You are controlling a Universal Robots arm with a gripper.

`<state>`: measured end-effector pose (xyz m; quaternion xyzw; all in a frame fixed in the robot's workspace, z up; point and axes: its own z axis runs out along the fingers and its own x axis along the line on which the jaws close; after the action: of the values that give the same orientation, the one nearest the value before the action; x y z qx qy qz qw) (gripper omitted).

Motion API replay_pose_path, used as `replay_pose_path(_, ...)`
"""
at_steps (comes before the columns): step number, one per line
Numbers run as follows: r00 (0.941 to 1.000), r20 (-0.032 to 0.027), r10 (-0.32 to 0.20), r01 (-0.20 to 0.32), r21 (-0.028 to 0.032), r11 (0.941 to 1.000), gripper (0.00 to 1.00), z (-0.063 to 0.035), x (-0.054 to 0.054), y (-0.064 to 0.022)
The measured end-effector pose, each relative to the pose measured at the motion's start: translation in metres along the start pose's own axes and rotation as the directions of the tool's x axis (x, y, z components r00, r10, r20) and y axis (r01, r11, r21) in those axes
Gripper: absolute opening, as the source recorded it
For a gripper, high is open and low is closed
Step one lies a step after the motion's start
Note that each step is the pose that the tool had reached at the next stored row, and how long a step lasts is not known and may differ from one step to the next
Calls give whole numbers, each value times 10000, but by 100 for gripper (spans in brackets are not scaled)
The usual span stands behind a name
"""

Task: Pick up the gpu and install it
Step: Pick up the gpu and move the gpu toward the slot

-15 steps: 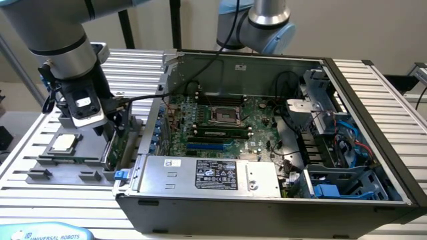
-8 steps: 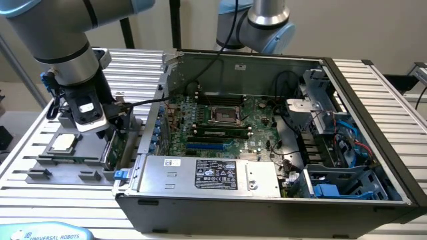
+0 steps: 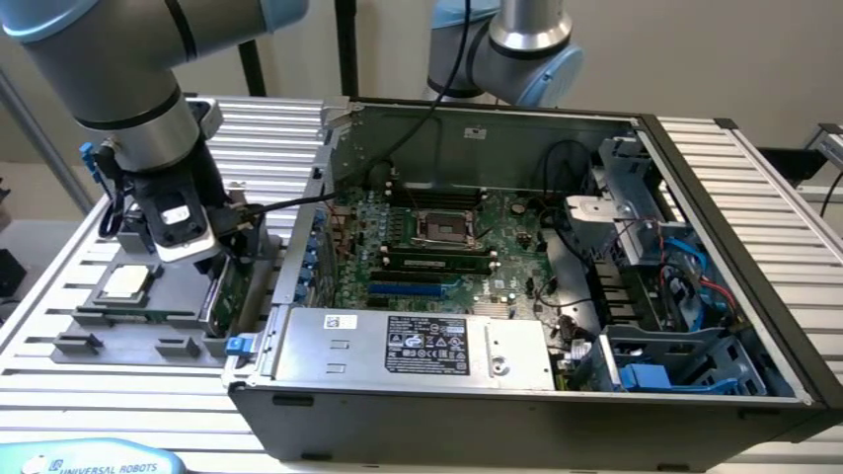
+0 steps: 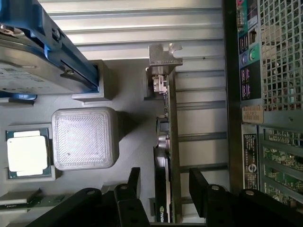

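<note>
Jaws are spread apart in the wrist view: the two black fingers [image 4: 134, 182] of the gripper [image 4: 164, 172] stand one on each side of the thin green circuit-board gpu [image 4: 165, 151], and I see a small gap between each finger and the card. The gpu stands on its edge in a slot of the flat grey plastic tray [image 4: 130, 113], with its narrow metal bracket [image 4: 164, 53] at the end far from the fingers. In the same tray are a ribbed translucent white square block [image 4: 84, 138], a square silver processor chip [image 4: 26, 151] and a silver hard drive with blue side rails [image 4: 33, 61].

From the exterior view, the gripper [image 3: 217, 265] hangs low over the tray [image 3: 79, 341], at nine o'clock from the open dark computer case [image 3: 527, 420]. The gpu [image 3: 224, 301] is just under it, outside the case. The processor chip [image 3: 125, 282] lies at nine o'clock from the gripper. Inside the case sits the large green motherboard [image 3: 448, 232].
</note>
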<state>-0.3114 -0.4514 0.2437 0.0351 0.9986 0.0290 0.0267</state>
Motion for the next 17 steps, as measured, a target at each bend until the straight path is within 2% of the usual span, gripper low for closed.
replay_pose_path(4,10000,25,0,0,-2,10000,54,12,11,29)
replay_pose_path(7,10000,92,2,-2,15,10000,54,40,19,27)
replay_pose_path(10,9999,127,16,-17,38,10000,54,66,24,25)
replay_pose_path(17,9999,131,79,-79,44,10000,54,73,27,25)
